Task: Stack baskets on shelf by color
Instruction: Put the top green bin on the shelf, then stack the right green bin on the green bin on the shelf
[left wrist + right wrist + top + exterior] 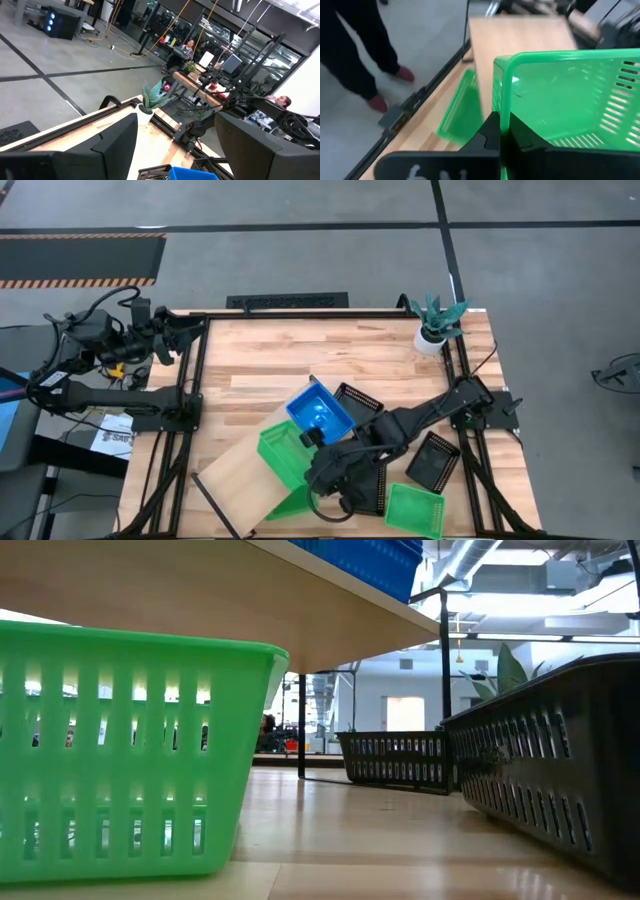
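Note:
My right gripper [318, 463] [504, 127] is shut on a green basket [283, 450] [570, 100] over the pale shelf plank [235, 480] [520, 35]. A blue basket [320, 415] sits on the plank's far end. A second green basket [290, 505] [460, 110] lies beside the shelf, and a third [415, 510] rests on the table by the near edge. Black baskets [358, 402] [435, 458] [375, 485] sit around the right arm. My left gripper [190, 328] [175, 150] waits open at the table's far left corner. My right gripper holds the green basket by the rim of one side wall [502, 107], near a corner. One finger [487, 137] is outside the wall and the other [525, 137] inside the basket. Whether the basket rests on the plank or is lifted off it, I cannot tell.
A white-potted plant [437, 323] [155, 95] stands at the table's far right corner. In the low view a green basket [120, 750] and black baskets [395, 760] [560, 780] stand on the table near the plank [200, 600]. A person's legs [355, 55] are beside the table.

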You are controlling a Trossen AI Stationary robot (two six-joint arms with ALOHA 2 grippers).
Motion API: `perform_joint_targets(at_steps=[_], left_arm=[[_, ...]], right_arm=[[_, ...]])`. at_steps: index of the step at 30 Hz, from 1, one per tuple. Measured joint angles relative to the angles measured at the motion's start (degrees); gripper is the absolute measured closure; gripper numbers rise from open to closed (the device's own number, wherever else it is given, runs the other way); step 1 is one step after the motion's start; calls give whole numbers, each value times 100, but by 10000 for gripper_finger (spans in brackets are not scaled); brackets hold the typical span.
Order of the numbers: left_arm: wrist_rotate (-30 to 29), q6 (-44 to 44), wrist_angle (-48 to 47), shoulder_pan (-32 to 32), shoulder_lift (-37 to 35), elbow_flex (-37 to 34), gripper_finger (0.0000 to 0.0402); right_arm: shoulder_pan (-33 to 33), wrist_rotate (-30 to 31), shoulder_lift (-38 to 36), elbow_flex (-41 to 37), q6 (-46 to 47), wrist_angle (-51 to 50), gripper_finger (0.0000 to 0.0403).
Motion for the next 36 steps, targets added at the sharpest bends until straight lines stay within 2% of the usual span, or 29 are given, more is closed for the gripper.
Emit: perform_joint_targets(at_steps=[9, 14, 27, 29, 31, 33, 36], left_arm=[[0, 0, -17, 0, 0, 0, 148], [0, 2, -37, 2, 2, 0, 148], [3, -4, -352, 2, 0, 0, 148], [5, 0, -402, 0, 2, 0, 148], [4, -2, -469, 0, 2, 0, 148], [6, -1, -523, 0, 2, 0, 148], [79, -4, -526, 1, 2, -2, 148]], right_arm=[[-146, -26, 0, 0, -41, 238, 382], [-246, -28, 0, 0, -257, 173, 349], [-434, -87, 0, 8, -93, 194, 264], [-433, -85, -14, 172, 388, -22, 252], [-422, -85, -51, 464, 1278, -338, 244], [-387, -85, -92, 788, 2475, -909, 240], [-307, -186, -222, 672, 4587, -1478, 240]])
